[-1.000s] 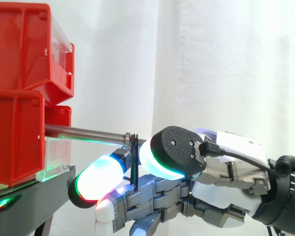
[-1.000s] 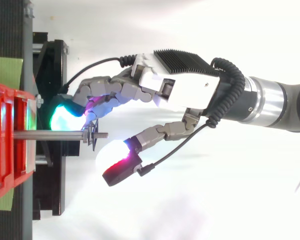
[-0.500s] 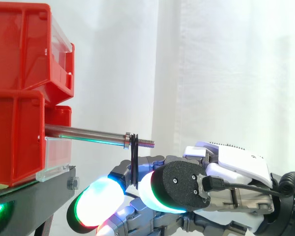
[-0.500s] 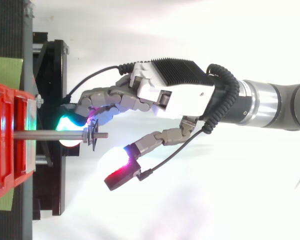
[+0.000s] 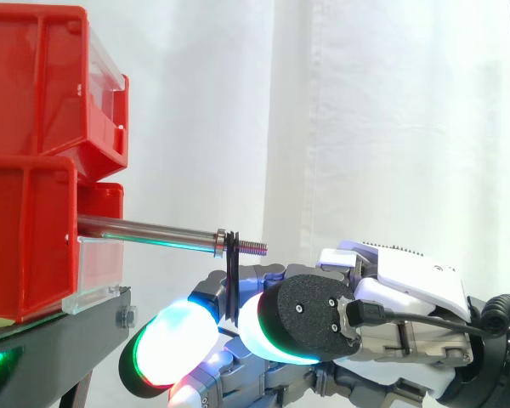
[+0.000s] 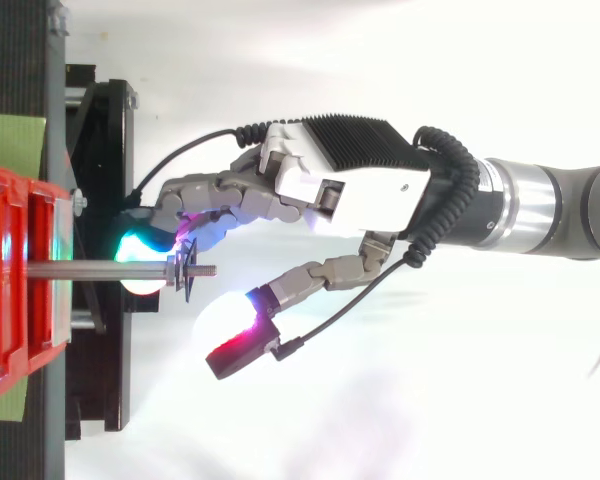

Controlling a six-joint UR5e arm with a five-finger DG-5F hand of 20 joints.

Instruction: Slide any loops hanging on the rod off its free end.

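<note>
hand: low, just below rod's free end, fingers loosely extended toward bins, thumb splayed nearest camera; released, nothing clasped
fingertips: glowing white-green, under rod on bin side of loop in top view; contact with loop not clear
loop: one thin black band, hanging on rod right beside threaded tip, dangling down between thumb and fingers
loop handling: likely light, thin, limp or slightly springy; easy to set swinging, may snag on threads; best nudged from bin side with a pad, or taken low on hanging part, then drawn outward along rod
rod: metal, roughly level, sticking out from lower red bin, free end threaded and pointing toward arm
progress: loop almost at end, not off yet; short outward push probably enough
risk: pad slipping past band, band catching on thread
red bins: stacked at left on black stand
curtain: white, behind everything
</note>
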